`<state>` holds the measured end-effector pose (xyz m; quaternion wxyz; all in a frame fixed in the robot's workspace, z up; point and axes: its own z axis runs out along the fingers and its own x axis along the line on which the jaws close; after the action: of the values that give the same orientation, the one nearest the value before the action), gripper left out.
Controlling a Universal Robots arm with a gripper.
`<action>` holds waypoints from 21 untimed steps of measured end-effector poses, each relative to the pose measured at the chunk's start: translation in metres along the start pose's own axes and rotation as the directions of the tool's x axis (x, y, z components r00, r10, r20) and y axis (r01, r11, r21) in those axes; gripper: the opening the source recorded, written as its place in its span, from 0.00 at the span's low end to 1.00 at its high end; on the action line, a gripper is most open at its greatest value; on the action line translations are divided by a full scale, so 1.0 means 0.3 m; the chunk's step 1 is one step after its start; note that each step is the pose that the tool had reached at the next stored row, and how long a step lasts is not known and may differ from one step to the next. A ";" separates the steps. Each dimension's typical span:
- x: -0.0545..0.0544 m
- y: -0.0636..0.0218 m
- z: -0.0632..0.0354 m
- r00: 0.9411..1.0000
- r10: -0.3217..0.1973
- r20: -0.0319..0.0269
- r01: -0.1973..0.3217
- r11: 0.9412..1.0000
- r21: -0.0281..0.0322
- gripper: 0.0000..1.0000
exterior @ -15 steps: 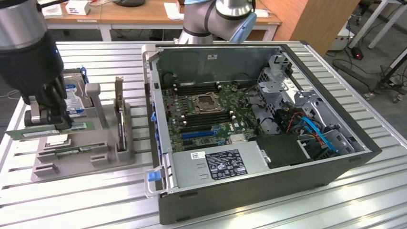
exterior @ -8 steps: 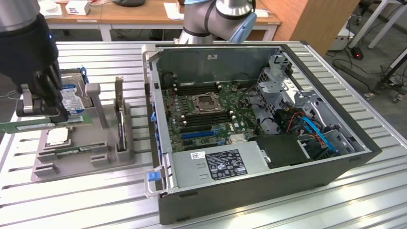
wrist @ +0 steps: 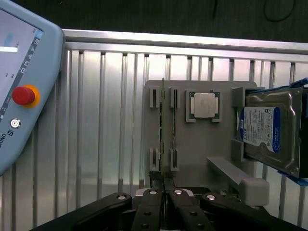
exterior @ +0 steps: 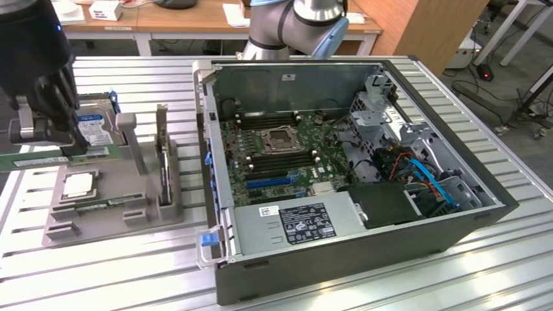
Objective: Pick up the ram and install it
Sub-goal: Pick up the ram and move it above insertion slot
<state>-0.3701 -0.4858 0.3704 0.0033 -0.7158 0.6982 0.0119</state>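
claw (wrist: 163, 186) grips ram (exterior: 35, 160) edgewise near gray fixture (wrist: 202, 144).

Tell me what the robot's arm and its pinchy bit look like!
The arm is made of round silver-grey tubes with a light blue cap on a joint. The gripper is black, and its jaws are flat black bars dotted with shiny round screws.

Ribbed satin metal table (wrist: 106, 120), matt plastic holder (wrist: 202, 144), circuit-board ram (exterior: 43, 160), shiny metal hard drive (wrist: 269, 108) with glossy label.
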 end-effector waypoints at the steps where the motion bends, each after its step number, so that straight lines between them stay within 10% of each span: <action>1: 0.000 0.000 -0.008 1.000 0.000 0.000 0.000 1.000 0.000 0.11; 21: -0.003 0.001 -0.139 1.000 0.000 0.000 0.000 1.000 0.000 0.11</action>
<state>-0.3699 -0.4858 0.4120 0.0032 -0.7158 0.6982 0.0119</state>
